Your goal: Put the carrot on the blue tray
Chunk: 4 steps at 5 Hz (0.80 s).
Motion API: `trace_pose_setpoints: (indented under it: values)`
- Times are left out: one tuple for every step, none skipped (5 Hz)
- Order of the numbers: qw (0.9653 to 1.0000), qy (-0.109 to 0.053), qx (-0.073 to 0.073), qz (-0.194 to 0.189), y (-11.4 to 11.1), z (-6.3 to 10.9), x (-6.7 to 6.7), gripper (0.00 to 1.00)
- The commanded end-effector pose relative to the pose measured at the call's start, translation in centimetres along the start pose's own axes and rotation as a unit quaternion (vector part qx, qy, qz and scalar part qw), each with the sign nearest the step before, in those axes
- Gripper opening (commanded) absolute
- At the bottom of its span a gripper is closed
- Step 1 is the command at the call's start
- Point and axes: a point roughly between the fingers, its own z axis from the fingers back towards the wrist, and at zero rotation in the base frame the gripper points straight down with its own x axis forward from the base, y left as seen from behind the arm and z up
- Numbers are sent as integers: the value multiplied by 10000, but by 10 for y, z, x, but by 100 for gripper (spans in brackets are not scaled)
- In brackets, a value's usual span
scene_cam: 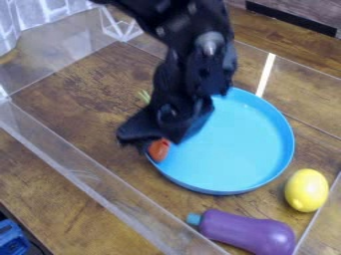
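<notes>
Surface: dark wood table (pixel 80 110)
On it: blue tray (pixel 246 149); lemon (pixel 306 189) & eggplant (pixel 246 233) nr front-right

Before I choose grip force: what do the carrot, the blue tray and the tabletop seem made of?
Carrot: probably molded plastic or rubber, matte orange with dark marks, mostly hidden by the gripper.
Blue tray: likely plastic, even bright colour, smooth surface.
Tabletop: wood or wood-look laminate, visible grain, glossy reflection.
</notes>
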Motion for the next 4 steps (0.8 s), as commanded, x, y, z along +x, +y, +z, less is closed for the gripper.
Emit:
trace_pose_setpoints:
  values:
    - [9997, 25, 220, -79, 15, -10, 22, 100]
    - [9998, 58, 85, -196, 25, -10, 40, 100]
    - [9979, 73, 146, -631, 43, -9, 61, 100]
    - [9963, 34, 198, -839, 56, -10, 72, 100]
